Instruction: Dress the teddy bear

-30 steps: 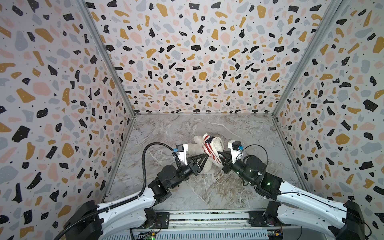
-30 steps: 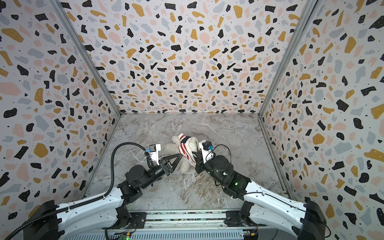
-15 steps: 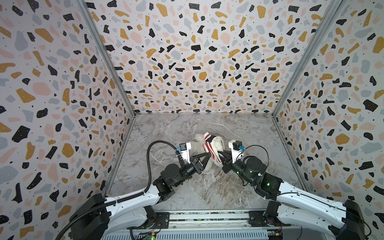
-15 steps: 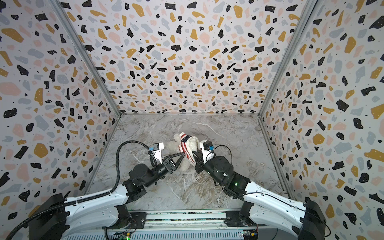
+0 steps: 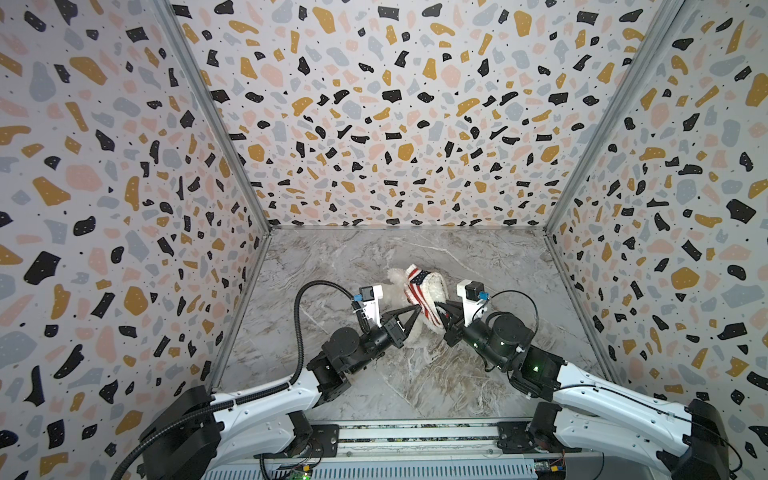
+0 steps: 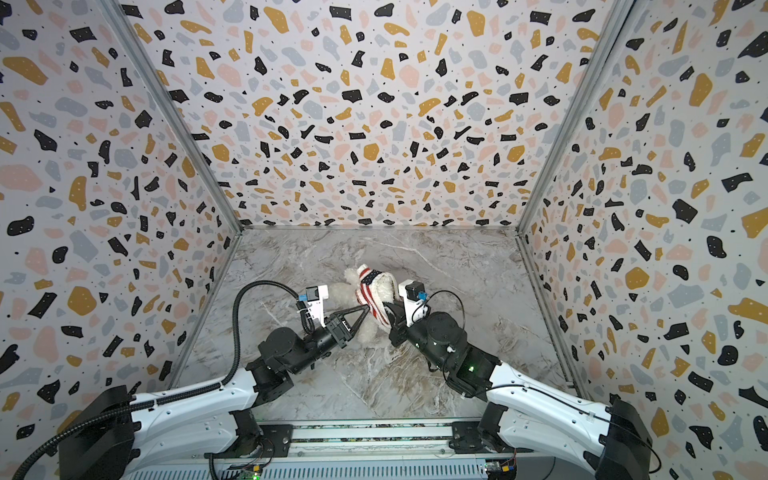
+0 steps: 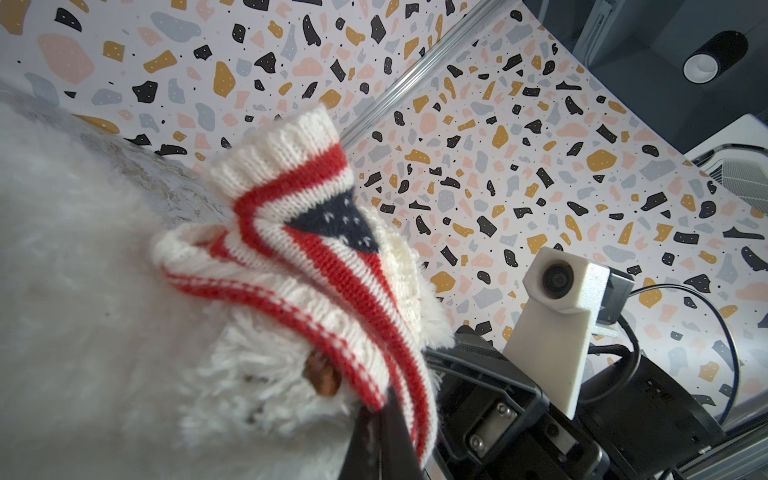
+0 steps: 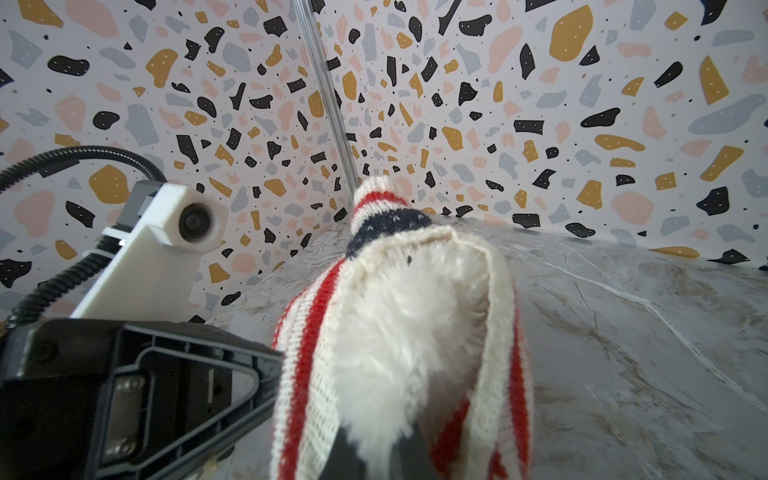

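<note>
Near the middle of the marble floor (image 5: 478,257) lay the fluffy white teddy bear (image 5: 396,276), just in front of both arms. A red, white and blue knitted sweater (image 5: 420,291) sat partway over it, with white fur poking out at both ends. The left gripper (image 5: 417,310) was at the bear's left side, its two claws squeezed together on the sweater's striped edge. The right gripper (image 5: 442,309) was at the other side, pinched tight on the sweater's open rim, with some fur puffing out by its fingers.
</note>
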Controlling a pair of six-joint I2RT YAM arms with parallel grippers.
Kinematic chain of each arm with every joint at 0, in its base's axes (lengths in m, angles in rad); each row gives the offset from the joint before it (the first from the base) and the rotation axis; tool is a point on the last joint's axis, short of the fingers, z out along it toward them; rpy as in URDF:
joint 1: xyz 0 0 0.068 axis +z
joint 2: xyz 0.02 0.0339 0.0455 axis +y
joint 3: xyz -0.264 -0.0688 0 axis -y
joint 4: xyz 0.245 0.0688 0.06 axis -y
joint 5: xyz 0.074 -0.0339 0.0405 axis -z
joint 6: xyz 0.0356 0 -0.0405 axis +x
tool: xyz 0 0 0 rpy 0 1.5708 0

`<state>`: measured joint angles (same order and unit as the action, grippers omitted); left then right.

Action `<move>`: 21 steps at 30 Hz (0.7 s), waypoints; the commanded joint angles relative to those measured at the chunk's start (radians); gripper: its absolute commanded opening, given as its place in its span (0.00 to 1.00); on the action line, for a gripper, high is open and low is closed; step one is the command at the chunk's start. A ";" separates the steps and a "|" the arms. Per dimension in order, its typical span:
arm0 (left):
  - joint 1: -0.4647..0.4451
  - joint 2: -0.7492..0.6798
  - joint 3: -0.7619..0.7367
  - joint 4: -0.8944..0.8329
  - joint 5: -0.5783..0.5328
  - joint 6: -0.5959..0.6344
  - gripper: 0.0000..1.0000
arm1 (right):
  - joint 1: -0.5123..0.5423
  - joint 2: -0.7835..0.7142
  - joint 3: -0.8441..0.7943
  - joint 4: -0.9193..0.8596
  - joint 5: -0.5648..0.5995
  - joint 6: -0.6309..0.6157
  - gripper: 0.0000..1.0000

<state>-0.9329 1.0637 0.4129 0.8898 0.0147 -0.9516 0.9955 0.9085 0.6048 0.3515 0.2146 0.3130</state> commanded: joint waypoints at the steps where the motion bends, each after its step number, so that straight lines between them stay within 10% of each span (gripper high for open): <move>1: -0.006 -0.001 0.038 -0.042 -0.009 0.046 0.00 | 0.006 -0.026 0.023 0.063 -0.008 0.019 0.00; 21: -0.004 0.051 0.058 -0.578 -0.082 0.349 0.00 | 0.020 -0.074 -0.025 0.154 -0.014 0.128 0.00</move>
<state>-0.9398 1.0889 0.4698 0.4793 -0.0048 -0.6876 1.0084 0.8879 0.5575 0.3531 0.1993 0.4053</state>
